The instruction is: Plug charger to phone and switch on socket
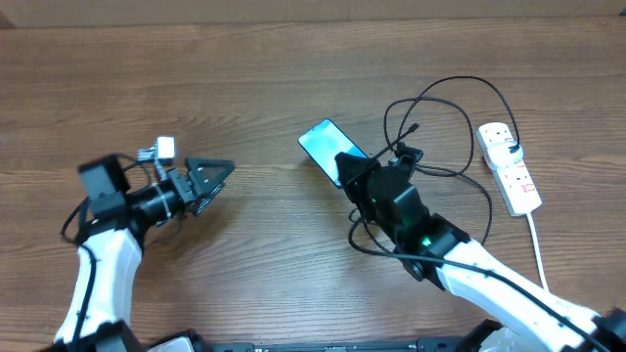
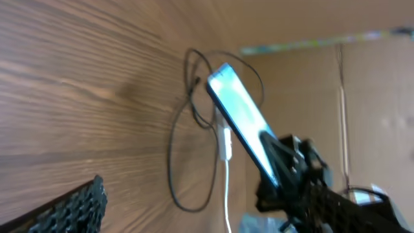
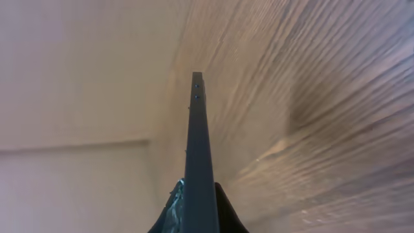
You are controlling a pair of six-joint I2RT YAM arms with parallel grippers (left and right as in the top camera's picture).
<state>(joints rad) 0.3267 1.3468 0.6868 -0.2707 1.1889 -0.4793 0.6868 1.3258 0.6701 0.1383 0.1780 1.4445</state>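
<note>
My right gripper (image 1: 354,172) is shut on the phone (image 1: 326,145) at its near end. The phone's light blue screen faces up and it looks raised and tilted in the left wrist view (image 2: 238,120). In the right wrist view the phone (image 3: 198,155) shows edge-on between the fingers (image 3: 198,210). The black charger cable (image 1: 445,117) lies in loops right of the phone, its plug tip (image 1: 415,128) loose on the table. Its white adapter (image 1: 506,147) sits on the white socket strip (image 1: 518,181) at far right. My left gripper (image 1: 213,182) is open and empty, well left of the phone.
The wooden table (image 1: 264,68) carries everything. The socket's white cord (image 1: 536,240) runs toward the front edge. Cable loops (image 1: 367,235) also lie under my right arm. Cardboard walls (image 2: 381,97) stand beyond the table.
</note>
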